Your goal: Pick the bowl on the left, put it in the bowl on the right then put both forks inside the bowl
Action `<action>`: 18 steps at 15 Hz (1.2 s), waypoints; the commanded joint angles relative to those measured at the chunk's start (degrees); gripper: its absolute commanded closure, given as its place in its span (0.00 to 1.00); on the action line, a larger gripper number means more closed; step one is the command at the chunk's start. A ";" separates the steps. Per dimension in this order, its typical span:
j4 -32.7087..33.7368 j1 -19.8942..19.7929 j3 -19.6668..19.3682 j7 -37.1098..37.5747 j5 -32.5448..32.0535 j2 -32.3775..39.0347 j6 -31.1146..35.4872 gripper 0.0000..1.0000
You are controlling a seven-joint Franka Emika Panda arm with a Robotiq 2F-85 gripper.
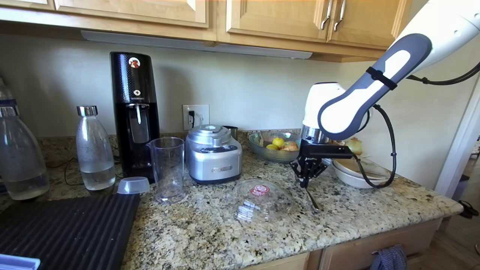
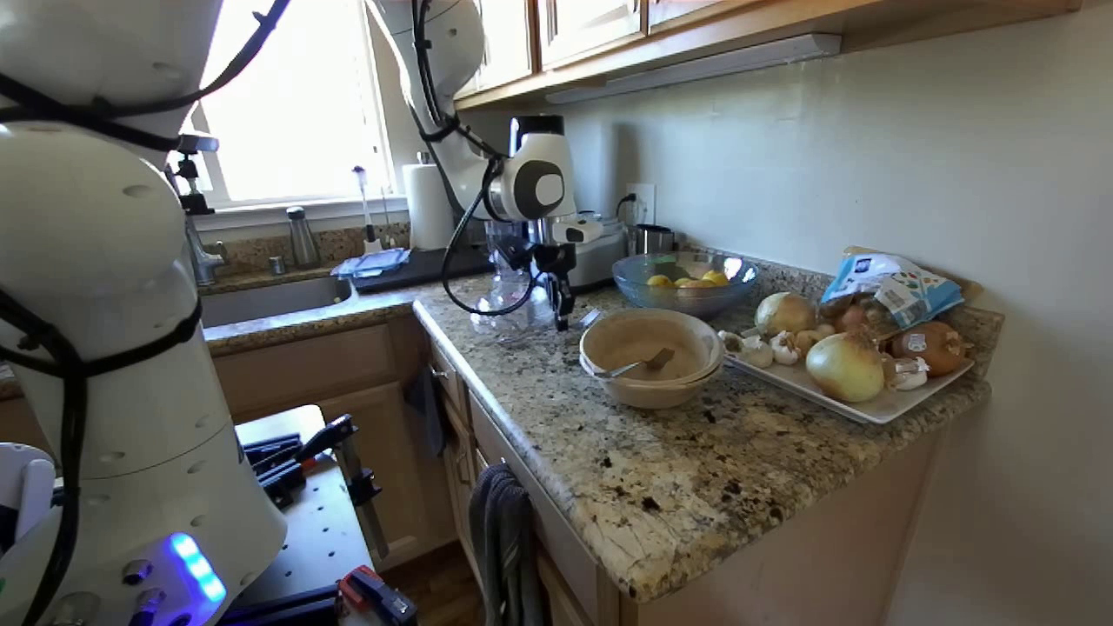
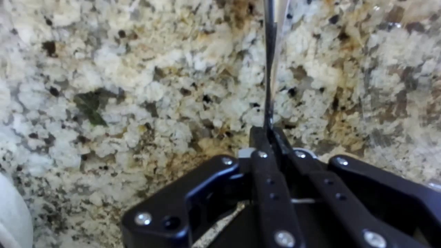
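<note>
- Gripper [image 3: 269, 134] points down at the counter [image 2: 678, 469], its jaws pinched together on a fork [image 3: 270, 69], with only thin metal between them.
- From the grip, in an exterior view, the fork [image 1: 312, 199] slopes down and out toward the counter's front edge; whether its far end touches the counter, I cannot tell.
- Bowls [image 2: 648, 396] sit nested near the gripper but apart from it, nearer the counter's end edge, between the front and wall edges. The other fork [image 2: 654, 360] already rests inside, so this is probably the last piece.
- Lift straight up first. The fork seems held by a narrow part and may pivot, so pause and check before going sideways.
- Raise it until the drooping end would clear the rim, then travel toward the end edge. Swinging the opposite way would risk the glass dish [image 1: 262, 198].
- Mind the arm's cable [image 1: 393, 153]: it loops low and might brush the bowls.
- Centre the fork over the bowls, lower it past the rim, and aim beside the other fork, not onto it.
- Part the fingers low for a gentle drop, then rise vertically, so nothing snags or drags the bowls toward the front corner.
</note>
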 commanded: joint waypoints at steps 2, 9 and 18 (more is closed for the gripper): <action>-3.29 -1.53 -0.27 -6.69 1.09 -7.62 -2.70 0.93; -2.71 -2.18 -1.51 -7.61 -2.68 -17.02 -12.44 0.93; -2.24 -3.54 0.64 -9.17 -2.44 -15.54 -15.79 0.93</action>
